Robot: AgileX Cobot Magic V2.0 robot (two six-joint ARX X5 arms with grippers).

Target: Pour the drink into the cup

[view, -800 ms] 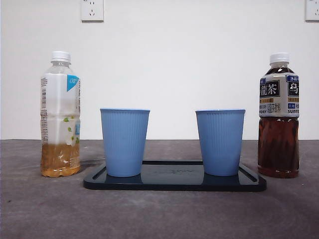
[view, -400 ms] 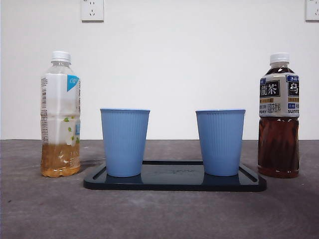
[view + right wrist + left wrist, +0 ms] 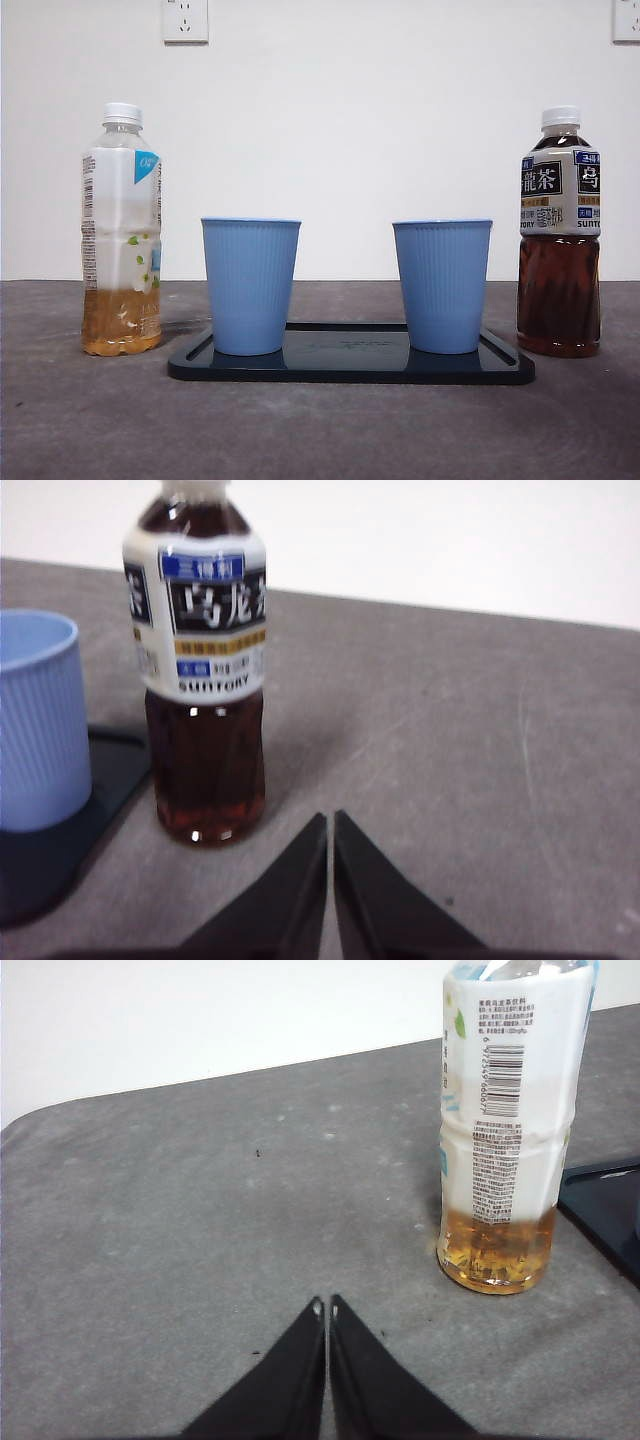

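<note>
Two blue ribbed cups, one on the left (image 3: pixel 250 285) and one on the right (image 3: pixel 442 285), stand upright on a black tray (image 3: pixel 350 366). A capped bottle with a little pale amber tea (image 3: pixel 121 230) stands left of the tray. A capped, nearly full dark tea bottle (image 3: pixel 559 232) stands right of it. My left gripper (image 3: pixel 327 1308) is shut and empty, a short way from the pale bottle (image 3: pixel 508 1120). My right gripper (image 3: pixel 330 820) is shut and empty, just beside the dark bottle (image 3: pixel 203 665). Neither gripper shows in the front view.
The grey table top (image 3: pixel 320 430) stretches in front of the tray. A white wall with two sockets (image 3: pixel 185 20) stands behind. The right cup (image 3: pixel 38 720) and a tray corner (image 3: pixel 60 855) show in the right wrist view.
</note>
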